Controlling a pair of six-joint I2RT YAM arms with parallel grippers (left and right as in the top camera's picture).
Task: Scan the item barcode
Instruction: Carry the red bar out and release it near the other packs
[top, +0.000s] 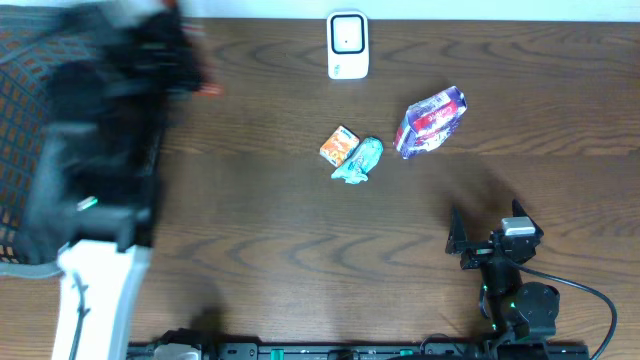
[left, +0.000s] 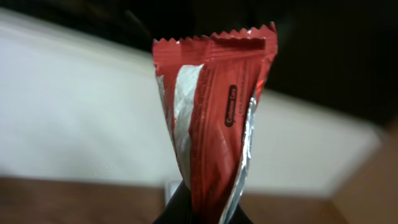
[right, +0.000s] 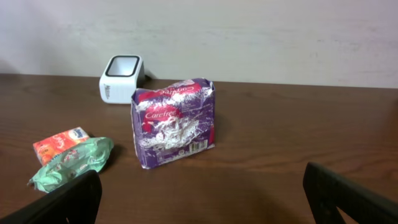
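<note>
Left gripper (left: 199, 210) pinches red wrapper (left: 214, 118) by its lower end; wrapper stands upright above the jaws.
Right wrist: right gripper (right: 205, 208) spread wide, purple pack (right: 174, 121) ahead, untouched.
Overhead: scanner (top: 348, 45) well apart from blurred left arm (top: 100, 150).

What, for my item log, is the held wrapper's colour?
Red wrapper, white stripe; left wrist view shows best.

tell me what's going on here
The left pincer is shut on a red foil snack packet with a zigzag edge, held up off the dark wooden table. The right pincer sits open and empty near the front. A white box-shaped scanner stands at the far edge; a purple plastic packet, small orange box and green crumpled wrapper lie in between.
</note>
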